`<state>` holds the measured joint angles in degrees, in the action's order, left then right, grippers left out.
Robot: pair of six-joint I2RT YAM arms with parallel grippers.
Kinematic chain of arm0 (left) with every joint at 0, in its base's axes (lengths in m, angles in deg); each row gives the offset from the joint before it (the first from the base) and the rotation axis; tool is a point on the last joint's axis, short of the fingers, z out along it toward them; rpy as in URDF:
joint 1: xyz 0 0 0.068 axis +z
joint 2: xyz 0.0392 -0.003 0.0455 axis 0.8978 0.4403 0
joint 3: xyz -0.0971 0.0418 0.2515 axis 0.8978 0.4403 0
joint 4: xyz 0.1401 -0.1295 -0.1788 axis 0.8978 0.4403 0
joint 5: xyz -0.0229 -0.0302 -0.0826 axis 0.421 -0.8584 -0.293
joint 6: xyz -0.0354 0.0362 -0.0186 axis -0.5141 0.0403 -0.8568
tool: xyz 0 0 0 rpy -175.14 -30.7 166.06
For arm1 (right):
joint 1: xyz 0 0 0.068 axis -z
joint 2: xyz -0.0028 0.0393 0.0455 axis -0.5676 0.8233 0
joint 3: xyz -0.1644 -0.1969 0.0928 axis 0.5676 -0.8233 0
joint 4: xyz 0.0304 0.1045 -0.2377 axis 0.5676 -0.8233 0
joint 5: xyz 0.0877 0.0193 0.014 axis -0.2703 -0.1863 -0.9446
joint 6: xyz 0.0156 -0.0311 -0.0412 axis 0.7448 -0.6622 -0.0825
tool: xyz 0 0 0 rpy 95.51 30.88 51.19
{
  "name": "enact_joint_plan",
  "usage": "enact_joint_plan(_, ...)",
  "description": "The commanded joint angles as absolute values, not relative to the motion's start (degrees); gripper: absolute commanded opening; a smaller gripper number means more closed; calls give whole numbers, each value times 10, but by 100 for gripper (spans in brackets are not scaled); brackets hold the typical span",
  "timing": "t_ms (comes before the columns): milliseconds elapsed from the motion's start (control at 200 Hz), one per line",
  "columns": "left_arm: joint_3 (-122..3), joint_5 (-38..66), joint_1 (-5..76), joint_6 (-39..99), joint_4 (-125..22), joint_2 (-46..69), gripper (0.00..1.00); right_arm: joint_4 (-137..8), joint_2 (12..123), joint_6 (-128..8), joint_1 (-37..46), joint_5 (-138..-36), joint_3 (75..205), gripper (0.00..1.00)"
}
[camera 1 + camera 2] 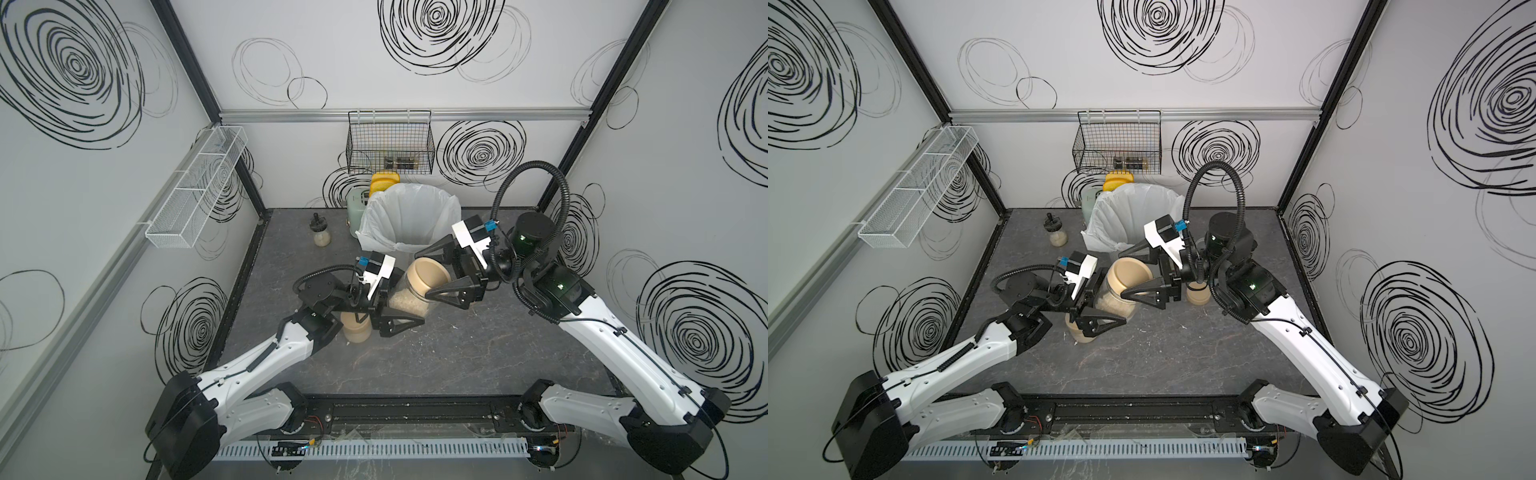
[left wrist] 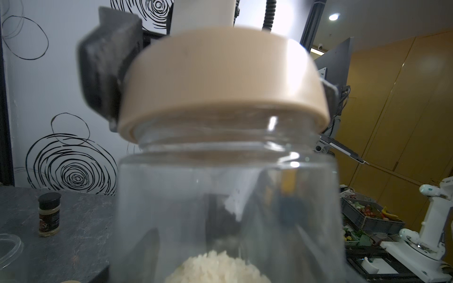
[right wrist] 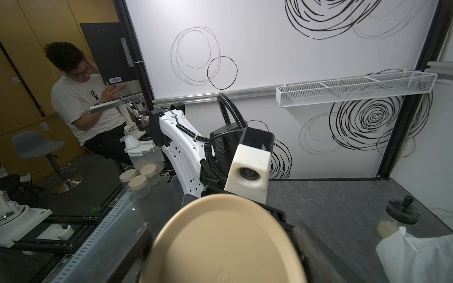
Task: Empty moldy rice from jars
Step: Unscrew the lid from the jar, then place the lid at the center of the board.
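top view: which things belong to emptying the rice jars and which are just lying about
Job: held jar, lid, rice, second jar, third jar, lined bin.
Lying about: stoppered bottle, wire basket, white shelf, green appliance.

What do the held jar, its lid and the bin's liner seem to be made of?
The jar: clear and glossy, glass or hard plastic; the rice shows through, and highlights glint on its shoulder. The lid: tan, smooth, satin sheen, probably moulded plastic. The liner: thin translucent white plastic film, crinkled, with soft folds.
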<state>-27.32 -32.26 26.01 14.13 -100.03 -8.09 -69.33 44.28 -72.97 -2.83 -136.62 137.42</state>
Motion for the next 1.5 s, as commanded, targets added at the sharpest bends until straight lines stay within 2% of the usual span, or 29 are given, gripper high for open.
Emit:
enact_joint_plan(0, -294, -346, 259, 59, -1222, -87, 58, -692, 453, -749, -12, -1400, 1388, 66)
enact_joint_plan(610, -290, -339, 260, 68, -1209, -96, 58, -654, 444, -730, 27, -1416, 1403, 65)
enact_joint_plan(901, -283, -318, 272, 123, -1131, -130, 58, -670, 399, -724, 98, -1377, 1371, 65)
enact_joint_plan(1211, -282, -307, 295, 148, -1090, -152, 58, -751, 342, -730, 124, -1201, 1229, 65)
enact_joint_plan(1496, -283, -302, 300, 160, -1075, -152, 58, -736, 286, -669, 120, -1043, 1050, 65)
